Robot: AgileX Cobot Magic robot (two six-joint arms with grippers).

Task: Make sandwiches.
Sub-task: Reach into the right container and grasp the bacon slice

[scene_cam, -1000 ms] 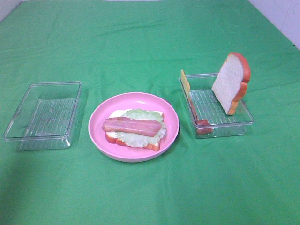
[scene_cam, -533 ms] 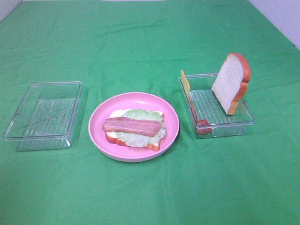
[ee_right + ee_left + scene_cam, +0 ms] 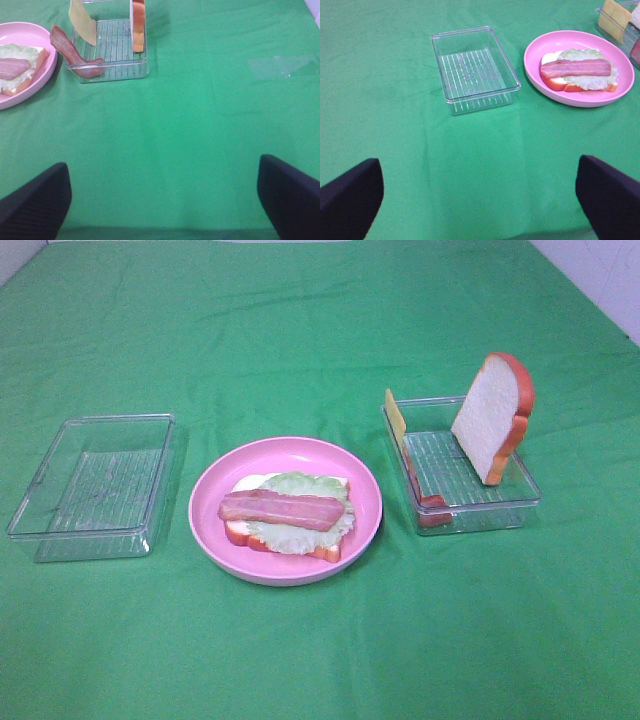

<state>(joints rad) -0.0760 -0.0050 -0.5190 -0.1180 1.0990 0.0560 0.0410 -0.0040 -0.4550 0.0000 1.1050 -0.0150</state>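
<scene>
While both arms hover above the green cloth (image 3: 300, 330), the left gripper (image 3: 480, 200) and right gripper (image 3: 162, 200) gape wide, holding nothing. The half-built sandwich (image 3: 285, 512) lies on the pink plate (image 3: 366, 490) mid-table: white bread with an orange-brown crust, pale lettuce, bacon on top. Just beside the plate, a clear tray (image 3: 470, 518) holds an upright bread slice (image 3: 488, 420), a cheese slice (image 3: 396, 415) and a spare bacon strip (image 3: 432, 510).

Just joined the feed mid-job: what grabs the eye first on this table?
The pink plate at the centre, carrying an open-faced stack of bread, lettuce and bacon. To its right, a bread slice stands on edge in a clear box, with a cheese slice against the box's left wall and a bacon strip at its near left corner.
</scene>
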